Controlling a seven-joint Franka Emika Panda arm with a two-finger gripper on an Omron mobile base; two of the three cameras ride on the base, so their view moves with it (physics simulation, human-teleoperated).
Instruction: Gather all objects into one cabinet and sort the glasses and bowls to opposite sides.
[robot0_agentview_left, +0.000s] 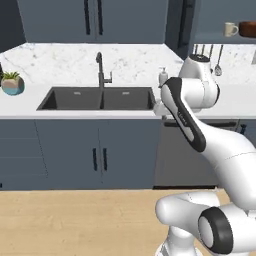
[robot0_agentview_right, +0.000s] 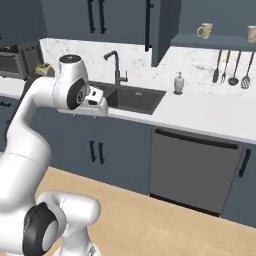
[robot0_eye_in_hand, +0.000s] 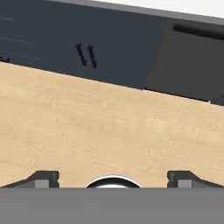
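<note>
The claw (robot0_eye_in_hand: 113, 179) is carried empty with its tips apart over the floor (robot0_eye_in_hand: 87, 131) (a travel posture, likely), while cups (robot0_agentview_right: 204, 31) wait on the shelf (robot0_agentview_right: 215, 42).

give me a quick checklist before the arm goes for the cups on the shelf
1. Gripper open and empty: ok, fingertips wide apart over bare wood floor.
2. Targets located: ok, a cream cup and the dark bowl sit on the shelf; right base view shows two cups.
3. Third cup located: cannot tell.
4. Hand aimed at shelf: not ok, it faces the floor.
5. Path upward: cannot tell; hanging utensils are just below the shelf.
</note>
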